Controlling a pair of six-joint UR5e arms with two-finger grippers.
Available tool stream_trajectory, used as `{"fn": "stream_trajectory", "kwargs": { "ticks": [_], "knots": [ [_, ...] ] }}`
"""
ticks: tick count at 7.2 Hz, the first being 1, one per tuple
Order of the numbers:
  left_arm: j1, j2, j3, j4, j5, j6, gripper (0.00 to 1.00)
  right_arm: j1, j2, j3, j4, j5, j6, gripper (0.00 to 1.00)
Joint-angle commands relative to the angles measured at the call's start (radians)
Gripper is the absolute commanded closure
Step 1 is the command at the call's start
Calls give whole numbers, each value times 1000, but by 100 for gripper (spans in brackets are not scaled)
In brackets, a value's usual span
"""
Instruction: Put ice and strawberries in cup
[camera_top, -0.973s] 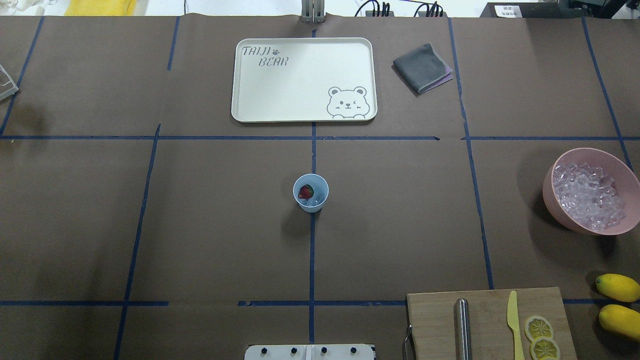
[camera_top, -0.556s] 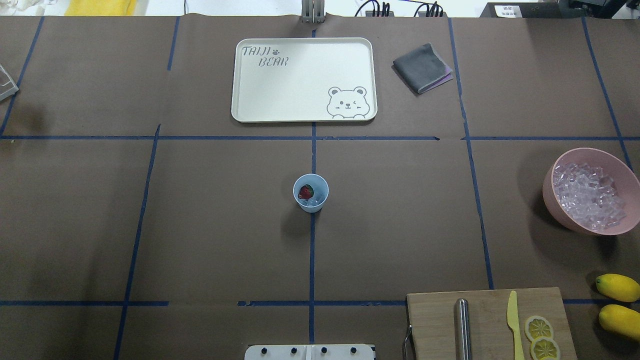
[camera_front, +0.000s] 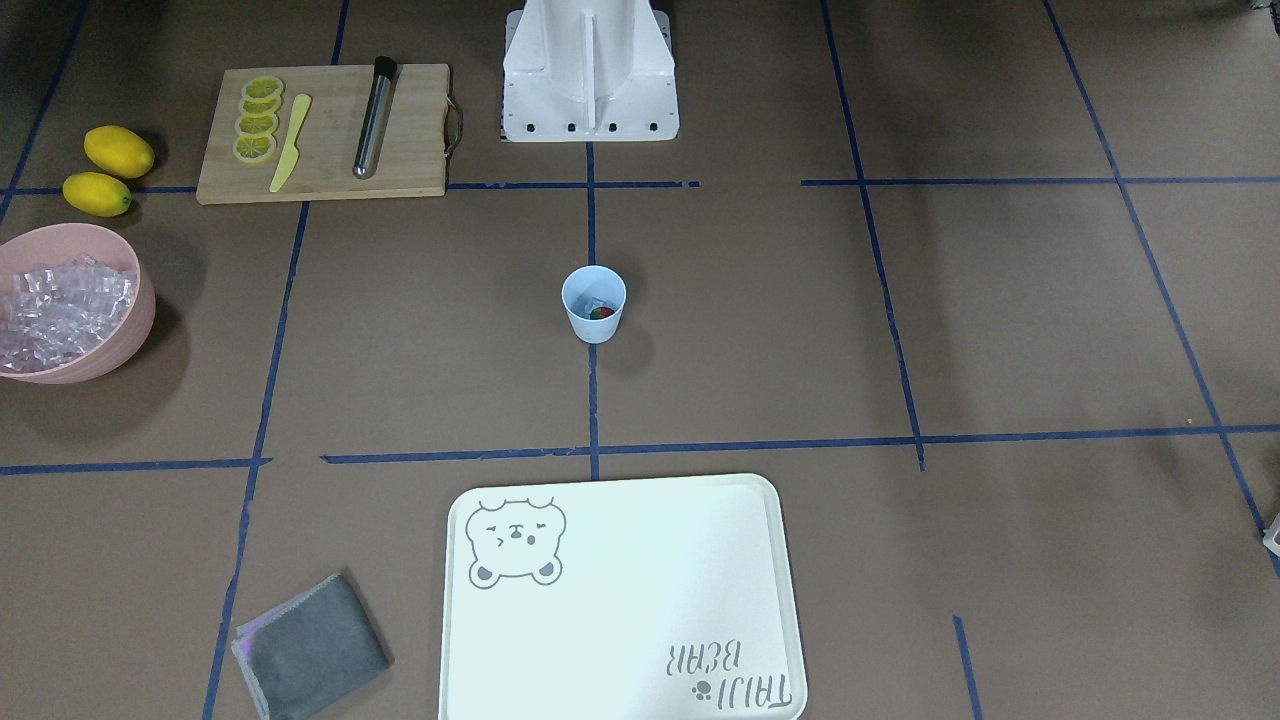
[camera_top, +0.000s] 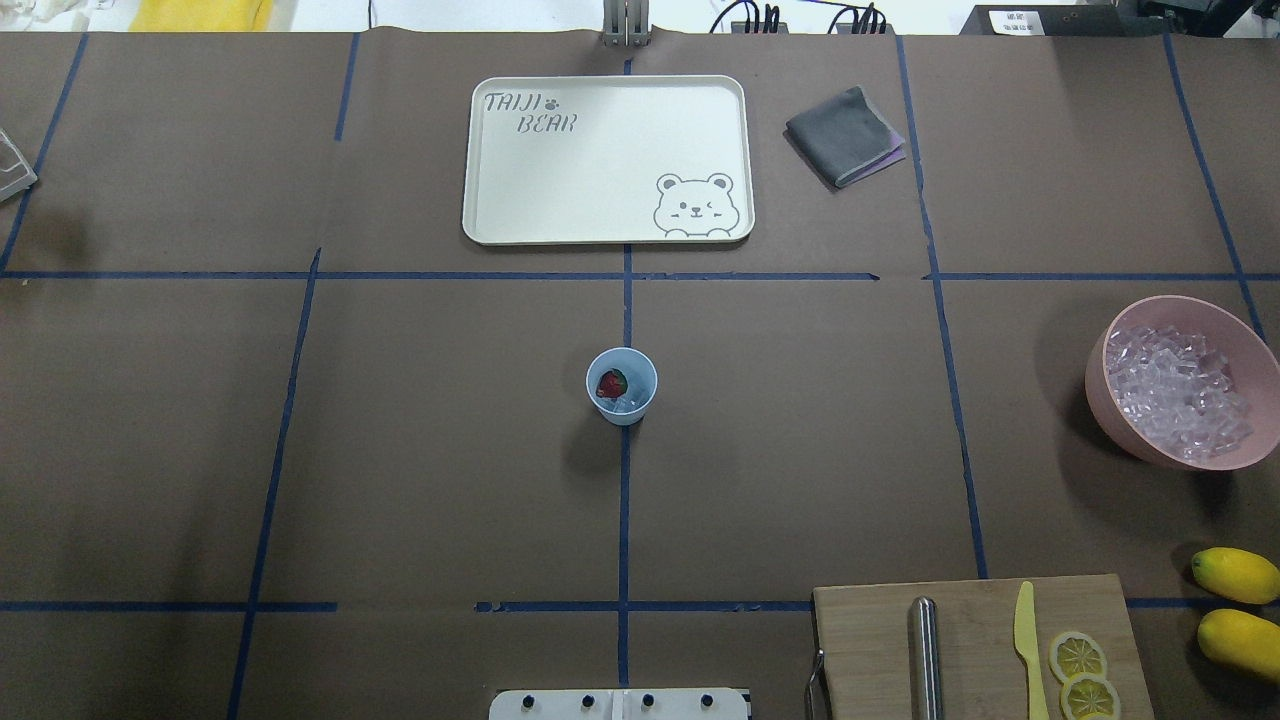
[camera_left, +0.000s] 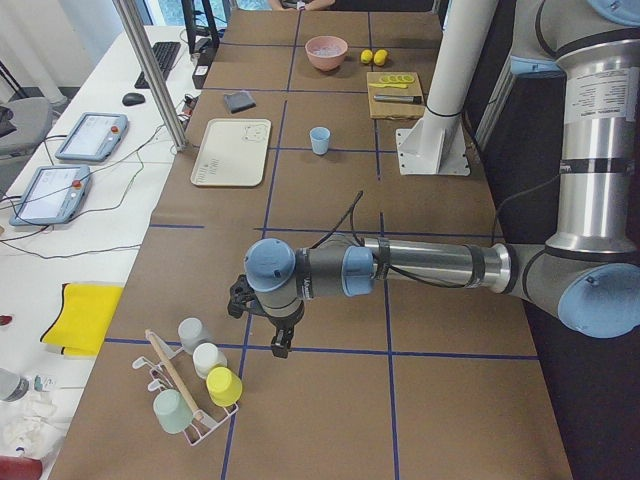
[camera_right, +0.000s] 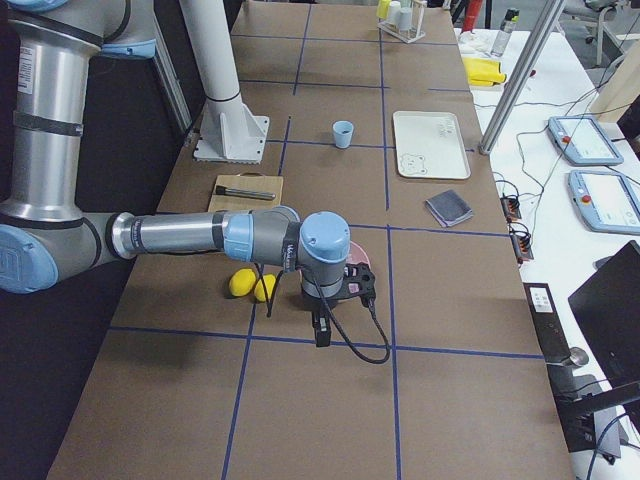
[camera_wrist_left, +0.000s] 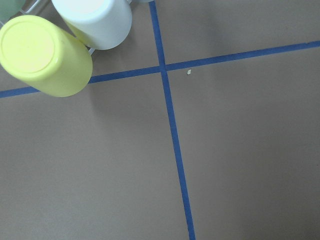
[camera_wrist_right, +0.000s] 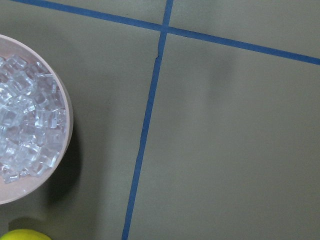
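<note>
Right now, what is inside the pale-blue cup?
Inside the cup lie one red strawberry and a few clear ice cubes. Whatever lies beneath them, at the bottom, is covered.

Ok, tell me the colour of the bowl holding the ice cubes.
The bowl is pink, clearest in the overhead exterior view.

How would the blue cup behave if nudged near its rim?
The cup looks thin plastic and tapers to a narrow base, so it would probably tip. The strawberry and ice inside likely steady it only slightly.
</note>
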Motion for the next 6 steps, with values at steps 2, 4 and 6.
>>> {"fn": "stream_trajectory", "kwargs": {
  "ticks": [2,4,6],
  "knots": [
    [-2,6,-2,0,13,4,0,0,1,1,0,2,4,0],
    [-2,11,0,0,14,4,0,0,1,1,0,2,6,0],
    [-2,12,1,1,16,2,0,0,1,-2,0,4,6,0]
  ]
}}
